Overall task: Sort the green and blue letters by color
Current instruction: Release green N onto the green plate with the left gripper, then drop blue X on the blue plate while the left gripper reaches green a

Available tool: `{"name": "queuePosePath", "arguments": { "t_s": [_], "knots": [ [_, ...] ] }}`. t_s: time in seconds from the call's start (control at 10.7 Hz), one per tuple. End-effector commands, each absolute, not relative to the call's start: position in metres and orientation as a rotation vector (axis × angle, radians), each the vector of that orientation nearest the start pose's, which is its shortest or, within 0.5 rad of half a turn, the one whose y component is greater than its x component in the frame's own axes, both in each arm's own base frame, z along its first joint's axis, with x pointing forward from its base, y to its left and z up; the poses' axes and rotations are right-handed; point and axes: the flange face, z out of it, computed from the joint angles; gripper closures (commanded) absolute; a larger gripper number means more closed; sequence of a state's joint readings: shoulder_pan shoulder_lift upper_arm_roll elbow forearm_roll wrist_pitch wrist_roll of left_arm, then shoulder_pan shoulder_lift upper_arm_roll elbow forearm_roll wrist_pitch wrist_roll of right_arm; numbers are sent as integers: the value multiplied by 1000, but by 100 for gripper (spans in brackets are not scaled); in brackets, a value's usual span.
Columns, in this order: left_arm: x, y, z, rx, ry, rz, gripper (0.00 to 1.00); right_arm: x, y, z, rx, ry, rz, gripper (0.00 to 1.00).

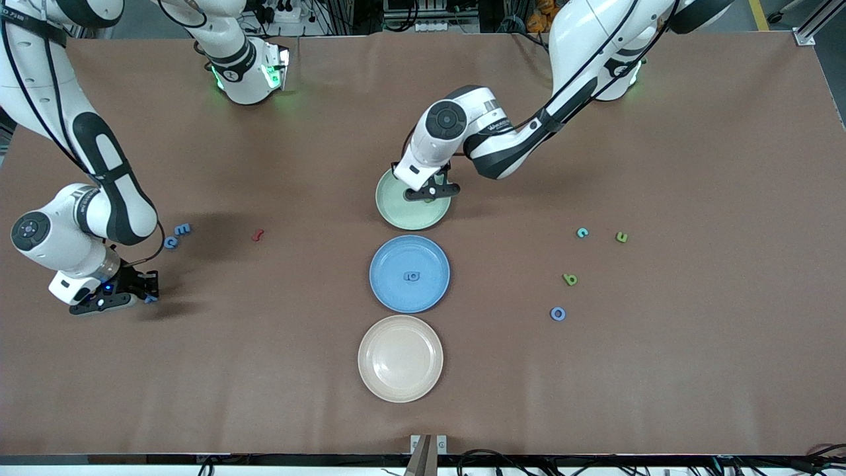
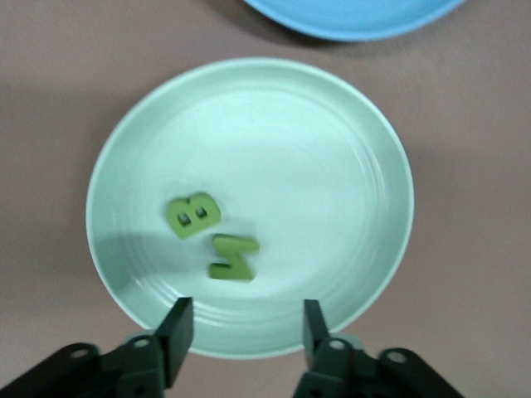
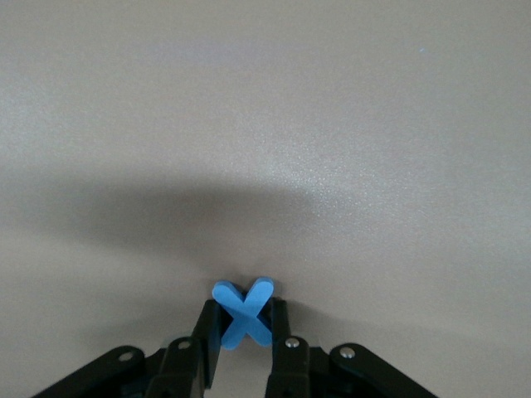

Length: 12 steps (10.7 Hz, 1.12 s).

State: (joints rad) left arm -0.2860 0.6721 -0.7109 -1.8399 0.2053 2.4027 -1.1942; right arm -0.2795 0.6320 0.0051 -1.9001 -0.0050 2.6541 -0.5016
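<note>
My right gripper [image 1: 147,294] is shut on a blue X [image 3: 244,313] low at the table, toward the right arm's end; its own view shows the fingers [image 3: 207,332] pressed on the X. Two more blue letters [image 1: 182,229] [image 1: 170,242] lie beside it, farther from the front camera. My left gripper [image 2: 245,327] is open and empty over the green plate [image 1: 396,201], which holds a green B [image 2: 193,215] and a green Z [image 2: 233,257]. The blue plate [image 1: 386,291] holds one blue letter [image 1: 412,276]. Toward the left arm's end lie a teal C [image 1: 582,232], two green letters [image 1: 621,237] [image 1: 570,279] and a blue O [image 1: 558,313].
A cream plate [image 1: 400,383] sits nearest the front camera, in line with the blue and green plates. A dark red letter [image 1: 258,235] lies between the right arm's blue letters and the plates. The table is covered in brown.
</note>
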Motion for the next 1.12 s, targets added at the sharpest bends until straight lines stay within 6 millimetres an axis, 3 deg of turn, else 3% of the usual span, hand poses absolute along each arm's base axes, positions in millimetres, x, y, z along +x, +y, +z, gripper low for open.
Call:
{"name": "queuePosePath", "arguments": {
  "t_s": [0.0,0.09,0.19,0.28,0.47,0.66,0.84,1.03],
  "knots": [
    [420,-514,250,-3317,-335,290,0,617,-174,164,-3154,-321,-186,100],
    [446,-499,262,-3327,-364,231,0,617,-174,165,-3154,-311,-184,100],
    [477,-469,275,-3334,-353,184,1,619,-172,172,-3154,-314,-188,100],
    [501,-438,279,-3326,-252,174,10,623,-167,188,-3155,-278,-199,100],
    [545,-372,277,-3320,7,147,14,629,-141,209,-3149,-126,-174,100],
    [582,-309,264,-3295,151,122,18,641,-98,227,-3135,11,-178,100],
    [606,-246,246,-3249,19,126,35,655,-26,251,-3097,138,-170,100],
    [613,-199,237,-3231,-140,155,45,666,41,273,-3025,215,-205,100]
  ]
}}
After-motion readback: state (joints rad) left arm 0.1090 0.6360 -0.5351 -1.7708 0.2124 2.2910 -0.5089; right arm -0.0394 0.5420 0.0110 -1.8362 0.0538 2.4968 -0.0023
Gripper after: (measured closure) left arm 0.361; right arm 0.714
